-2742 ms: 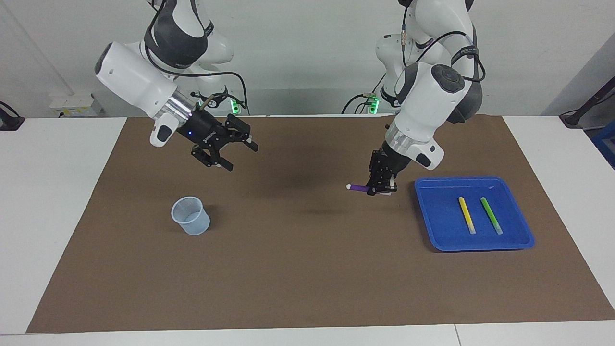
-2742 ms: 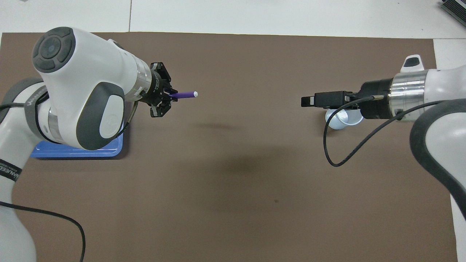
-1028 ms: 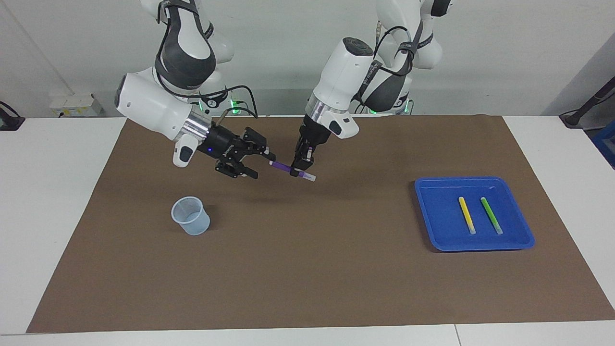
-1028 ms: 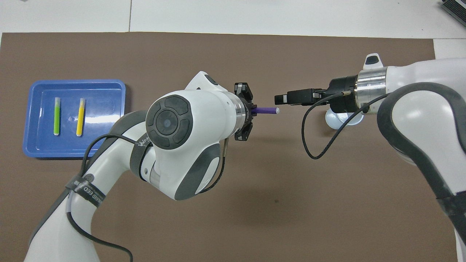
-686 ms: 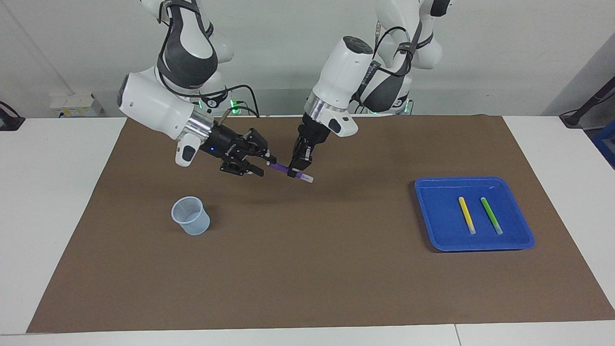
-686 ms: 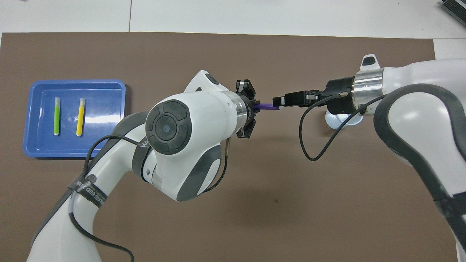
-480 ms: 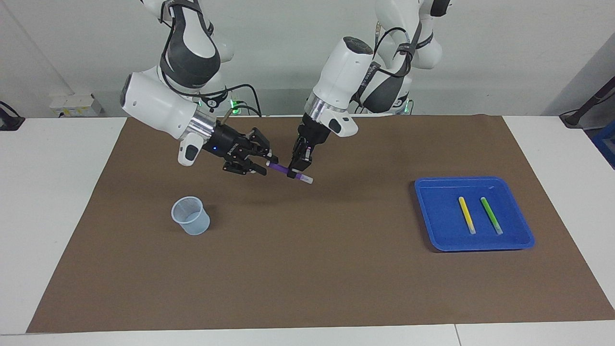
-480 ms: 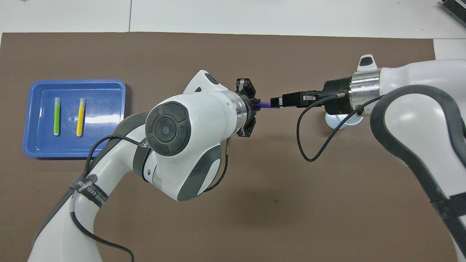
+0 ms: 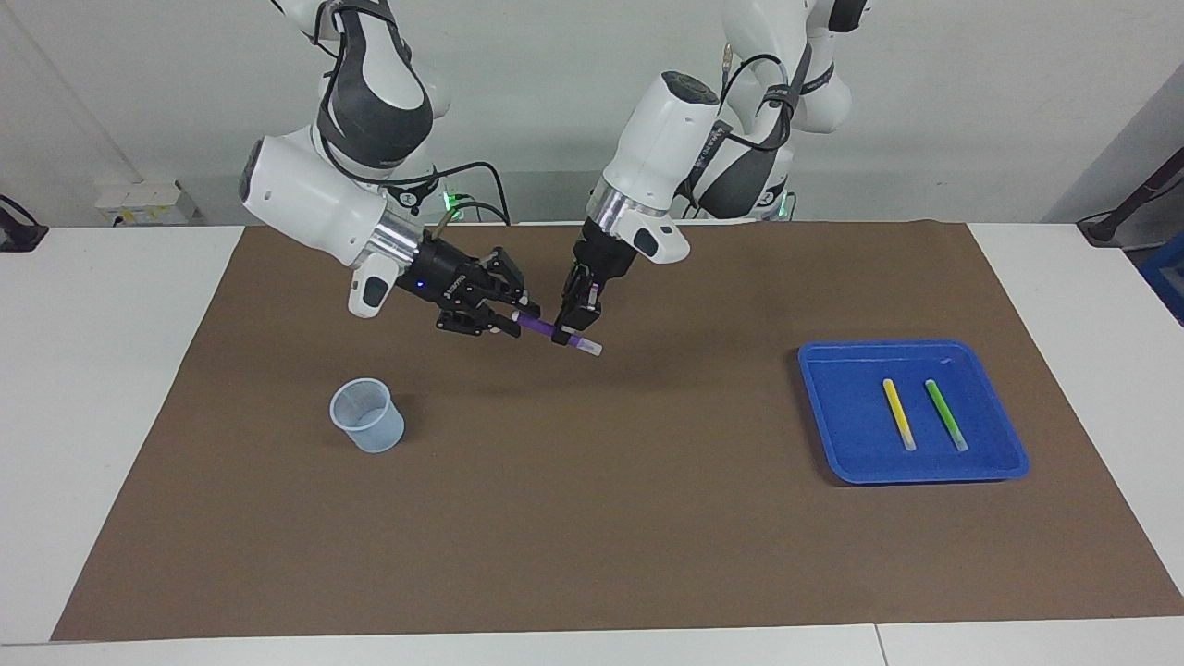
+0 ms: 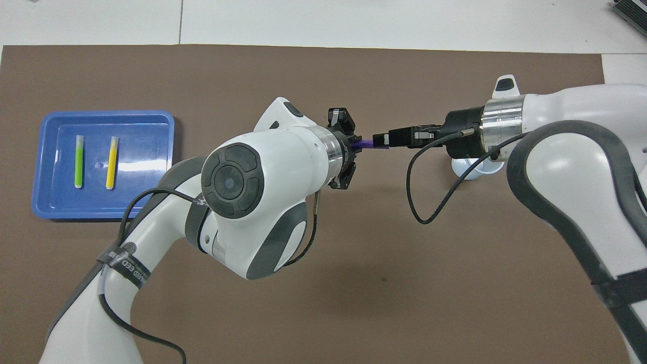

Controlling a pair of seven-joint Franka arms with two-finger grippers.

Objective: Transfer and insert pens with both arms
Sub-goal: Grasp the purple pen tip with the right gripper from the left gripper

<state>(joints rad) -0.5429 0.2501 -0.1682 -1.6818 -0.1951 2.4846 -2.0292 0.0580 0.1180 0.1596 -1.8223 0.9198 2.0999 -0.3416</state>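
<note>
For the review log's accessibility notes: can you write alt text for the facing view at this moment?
Above the middle of a brown mat, the left gripper holds a purple pen at a tilt while the right gripper reaches its other end. A clear cup stands toward the right arm's end; a blue tray toward the left arm's end holds a yellow pen and a green pen.

Bright, even light (soft shadows), sharp.

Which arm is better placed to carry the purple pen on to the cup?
Right, probably: the right gripper already reaches the purple pen beside the left gripper that holds it, and the cup stands toward the right arm's end.
</note>
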